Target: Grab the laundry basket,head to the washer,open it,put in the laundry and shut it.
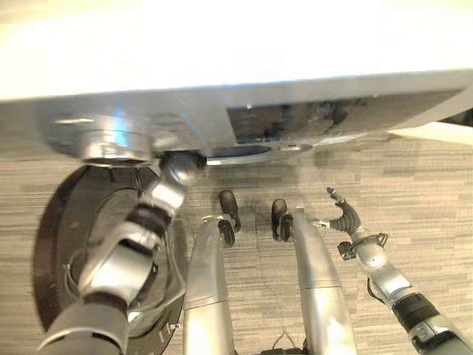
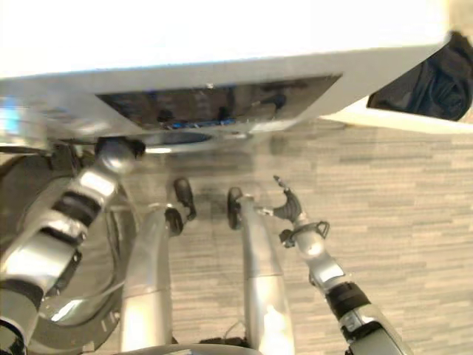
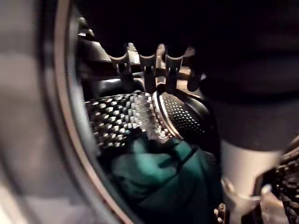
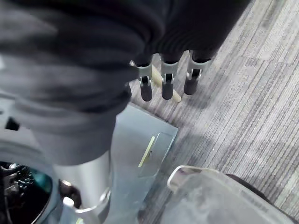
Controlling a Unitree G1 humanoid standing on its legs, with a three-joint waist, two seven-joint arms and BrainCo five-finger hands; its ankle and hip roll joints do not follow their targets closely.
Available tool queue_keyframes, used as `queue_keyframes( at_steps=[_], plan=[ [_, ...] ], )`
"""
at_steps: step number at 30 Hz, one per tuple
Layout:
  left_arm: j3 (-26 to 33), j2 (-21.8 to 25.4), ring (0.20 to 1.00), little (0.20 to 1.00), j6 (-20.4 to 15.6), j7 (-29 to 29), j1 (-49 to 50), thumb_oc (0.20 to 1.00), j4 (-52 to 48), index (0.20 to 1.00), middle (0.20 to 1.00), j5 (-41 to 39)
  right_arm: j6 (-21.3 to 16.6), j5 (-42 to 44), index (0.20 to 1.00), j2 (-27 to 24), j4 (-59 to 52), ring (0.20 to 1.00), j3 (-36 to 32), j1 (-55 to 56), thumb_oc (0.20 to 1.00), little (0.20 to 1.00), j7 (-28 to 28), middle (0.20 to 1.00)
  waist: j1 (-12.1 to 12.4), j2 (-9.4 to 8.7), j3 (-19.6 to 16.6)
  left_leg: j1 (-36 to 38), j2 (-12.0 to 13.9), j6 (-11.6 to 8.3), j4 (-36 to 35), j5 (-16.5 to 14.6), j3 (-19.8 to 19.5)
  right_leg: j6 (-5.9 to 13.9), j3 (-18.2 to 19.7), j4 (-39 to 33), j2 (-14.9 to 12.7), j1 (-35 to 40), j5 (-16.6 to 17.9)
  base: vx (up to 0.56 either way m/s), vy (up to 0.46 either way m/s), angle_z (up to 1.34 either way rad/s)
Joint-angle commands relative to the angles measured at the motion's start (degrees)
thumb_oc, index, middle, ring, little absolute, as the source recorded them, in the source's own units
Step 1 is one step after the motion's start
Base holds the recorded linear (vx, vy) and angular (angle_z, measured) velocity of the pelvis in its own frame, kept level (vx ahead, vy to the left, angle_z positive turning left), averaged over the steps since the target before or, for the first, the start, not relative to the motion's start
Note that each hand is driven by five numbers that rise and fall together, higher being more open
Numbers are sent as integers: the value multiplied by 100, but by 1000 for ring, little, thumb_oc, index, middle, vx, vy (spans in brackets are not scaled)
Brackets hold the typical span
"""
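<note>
Currently, the loading step is judged to be in hand. The washer (image 1: 222,103) stands in front, and its round door (image 1: 74,244) is swung open at the robot's left. The left hand (image 3: 154,65) is reached into the opening; in the left wrist view its fingers are seen extended, slightly bent and apart, and nothing is held in them. The laundry (image 3: 163,172), a dark teal cloth, lies crumpled on the lower part of the drum (image 3: 126,116), below the fingertips and apart from them. The right hand (image 1: 346,218) hangs low over the carpet (image 1: 414,200), away from the washer; in the right wrist view its fingers are relaxed and nothing is gripped. The laundry basket (image 2: 421,89) is seen at the robot's right, beside the washer, with dark cloth inside it.

The next move is judged to call for withdrawal of the left arm clear of the opening. If the basket's dark cloth is to be loaded, it must be fetched first; otherwise the door is to be swung shut.

The drum is of bright metal, embossed with a raised diamond pattern and perforated with fine holes at its back. The door is a dark ring with a glossy rim. The washer casing is smooth and light-coloured. The carpet is a grey, streaked, low-pile weave.
</note>
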Motion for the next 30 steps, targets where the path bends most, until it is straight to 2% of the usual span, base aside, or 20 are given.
queue_keyframes(
  at_steps=[1, 3, 4, 6, 9, 10, 11, 15, 19, 21, 23, 25, 26, 30],
  plan=[
    [91, -106, 1000, 1000, -295, -313, 608, 1000, -107, 1000, 1000, 64, 109, 118, 1000, 133, 163, 1000, -172, 366, 1000, 1000, -6, 1000, 27, 42, -583, 862, 14, -76, -785, -92, -232, 592, 391, -1625, 66, 738, 664, 19, 0, 23],
    [153, -151, 1000, 1000, -327, -436, 919, 1000, -205, 1000, 1000, 4, 170, 126, 1000, 129, 251, 1000, -230, 383, 1000, 1000, 4, 1000, 66, 36, -601, 1204, -47, -87, -1133, -14, -217, 623, 370, -1927, 61, 1068, 736, 32, 1, 26],
    [239, -204, 1000, 1000, -376, -663, 1482, 1000, -368, 1000, 1000, -41, 248, 84, 1000, 151, 450, 1000, -299, 447, 1000, 1000, 50, 1000, 118, 12, -639, 1885, -139, -107, -1762, 119, -203, 678, 315, -2474, 42, 1746, 848, 90, 18, 18],
    [350, -260, 1000, 1000, -398, -875, 2036, 1000, -434, 1000, 1000, -100, 303, 17, 1000, 148, 684, 1000, -379, 557, 1000, 1000, 123, 1000, 173, -3, -679, 2533, -240, -134, -2321, 258, -200, 748, 279, -2987, 35, 2402, 966, 149, 2, 9],
    [448, -298, 1000, 1000, -453, -1207, 2737, 1000, -524, 1000, 1000, -95, 351, -72, 1000, 139, 973, 1000, -556, 800, 1000, 1000, 217, 1000, 201, 19, -708, 3501, -391, -157, -3274, 709, -123, 798, 153, -3864, 23, 3380, 1297, 59, -6, 16],
    [449, -297, 1000, 1000, -453, -1207, 2738, 1000, -525, 1000, 1000, -95, 350, -72, 1000, 139, 973, 1000, -555, 801, 1000, 1000, 216, 1000, 200, 18, -689, 3532, -393, -158, -3293, 717, -124, 799, 152, -3877, 22, 3409, 1302, 166, -15, 25],
    [473, -345, 1000, 1000, -458, -1380, 3052, 1000, -468, 1000, 1000, -58, 361, -112, 1000, 174, 1178, 1000, -665, 933, 1000, 1000, 259, 1000, 182, 42, -758, 4102, -469, -186, -3733, 833, -109, 841, 109, -4308, 42, 3964, 1378, 158, -13, 25],
    [562, -504, 1000, 1000, -405, -1598, 3592, 1000, -202, 1000, 1000, 39, 392, -155, 1000, 352, 1699, 1000, -839, 1068, 1000, 1000, 333, 1000, 123, 88, -1019, 5058, -487, -190, -4460, 964, -70, 934, 150, -4972, 127, 4839, 1527, 170, -12, 3],
    [631, -580, 1000, 1000, -374, -1704, 3911, 1000, -38, 1000, 1000, 95, 447, -118, 1000, 448, 1987, 1000, -942, 1148, 1000, 1000, 406, 1000, 104, 95, -1195, 5568, -466, -168, -4759, 973, 21, 980, 271, -5313, 208, 5274, 1623, 114, -16, -21],
    [699, -659, 1000, 1000, -361, -1767, 4147, 1000, 132, 1000, 1000, 82, 468, -75, 1000, 510, 2354, 1000, -985, 1189, 1000, 1000, 422, 1000, 87, 83, -1357, 5964, -469, -125, -4921, 922, 85, 1031, 532, -5642, 278, 5625, 1737, 132, 5, -34],
    [671, -722, 1000, 1000, -379, -1777, 4177, 1000, 265, 1000, 1000, 71, 471, -39, 1000, 512, 2615, 1000, -956, 1169, 1000, 1000, 418, 1000, 117, 53, -1373, 6052, -546, -124, -4869, 870, -148, 1051, 780, -5769, 320, 5726, 1822, 60, 32, -76],
    [592, -800, 1000, 1000, -415, -1782, 4126, 1000, 388, 1000, 1000, 67, 455, -25, 1000, 502, 2702, 1000, -933, 1134, 1000, 1000, 399, 1000, 153, 35, -1354, 6028, -728, -135, -4775, 801, -672, 1049, 1021, -5836, 370, 5747, 1857, 14, 45, -83],
    [536, -851, 1000, 1000, -397, -1832, 4111, 1000, 473, 1000, 1000, 93, 474, -23, 1000, 514, 2793, 1000, -961, 1172, 1000, 1000, 428, 1000, 84, 60, -1429, 6118, -752, -108, -4886, 760, -715, 1064, 1095, -5888, 407, 5781, 1869, 65, 51, -92],
    [480, -977, 1000, 1000, -406, -1902, 4153, 1000, 863, 1000, 1000, 141, 511, -21, 1000, 575, 2997, 1000, -928, 1222, 1000, 1000, 488, 1000, -54, 76, -1512, 6292, -732, -18, -5042, 697, -231, 1195, 1548, -5891, 518, 5692, 2056, 33, 70, -47]
  ],
)
